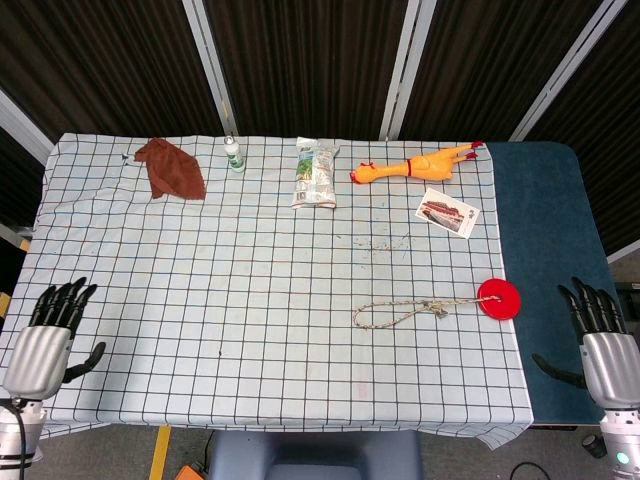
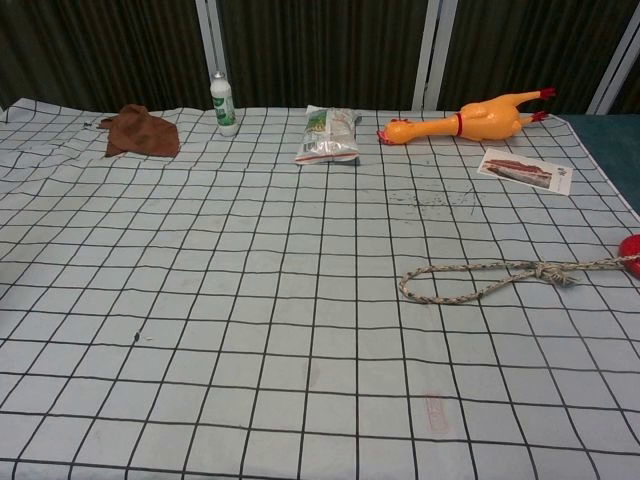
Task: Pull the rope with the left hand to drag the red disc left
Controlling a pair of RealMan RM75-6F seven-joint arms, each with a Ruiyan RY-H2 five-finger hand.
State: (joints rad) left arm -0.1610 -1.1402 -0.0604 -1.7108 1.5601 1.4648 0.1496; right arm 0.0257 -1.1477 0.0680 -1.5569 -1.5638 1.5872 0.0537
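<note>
The red disc (image 1: 499,298) lies flat at the right edge of the checked cloth, only its rim (image 2: 631,247) showing in the chest view. A beige rope (image 1: 400,311) runs left from it, knotted midway and ending in a loop (image 2: 455,282). My left hand (image 1: 48,337) hovers open at the table's near-left corner, fingers spread, far from the rope. My right hand (image 1: 597,334) is open over the blue surface, right of the disc. Neither hand shows in the chest view.
Along the far side lie a brown cloth (image 1: 171,167), a small bottle (image 1: 234,154), a snack bag (image 1: 316,172), a rubber chicken (image 1: 415,164) and a card (image 1: 447,211). A blue mat (image 1: 545,230) covers the table's right end.
</note>
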